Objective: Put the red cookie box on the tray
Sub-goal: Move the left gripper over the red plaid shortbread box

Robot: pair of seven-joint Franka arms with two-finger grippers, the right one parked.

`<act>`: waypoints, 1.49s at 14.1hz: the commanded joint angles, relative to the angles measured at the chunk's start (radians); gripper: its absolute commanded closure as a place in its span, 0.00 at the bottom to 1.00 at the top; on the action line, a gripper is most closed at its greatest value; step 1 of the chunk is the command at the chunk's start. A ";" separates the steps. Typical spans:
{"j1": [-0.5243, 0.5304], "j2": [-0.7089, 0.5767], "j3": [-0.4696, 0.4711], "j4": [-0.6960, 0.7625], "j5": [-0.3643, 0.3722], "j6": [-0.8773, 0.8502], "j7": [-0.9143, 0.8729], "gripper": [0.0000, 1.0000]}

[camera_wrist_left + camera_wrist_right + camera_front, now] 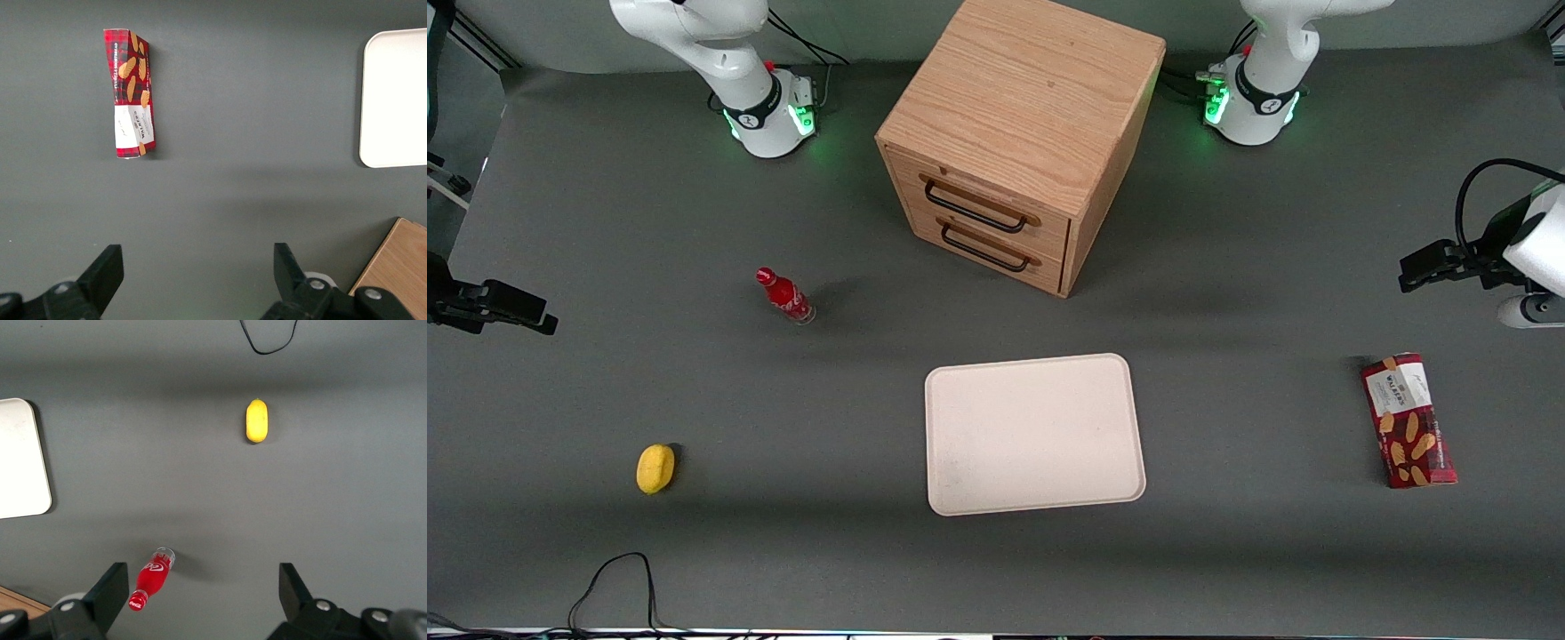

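The red cookie box [1408, 420] lies flat on the grey table toward the working arm's end, its white label panel pointing away from the front camera. In the left wrist view the red cookie box [131, 93] lies apart from the fingers, with bare table between. My gripper [1412, 270] hovers above the table, a little farther from the front camera than the box. In the wrist view the gripper [198, 267] is open with nothing between its fingers. The cream-white tray [1034, 433] sits bare at the table's middle, and the tray [397, 97] shows partly in the wrist view.
A wooden two-drawer cabinet [1018, 133] stands farther from the front camera than the tray. Toward the parked arm's end are a small red bottle [785, 296] and a yellow lemon-like object [655, 468]. A black cable [618, 578] loops near the front edge.
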 commanded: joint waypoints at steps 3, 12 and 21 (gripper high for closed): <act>-0.011 0.000 0.015 0.013 -0.007 -0.021 0.016 0.00; 0.200 0.230 0.026 0.203 -0.009 0.029 0.223 0.00; 0.214 0.406 0.017 0.326 -0.007 0.118 0.211 0.00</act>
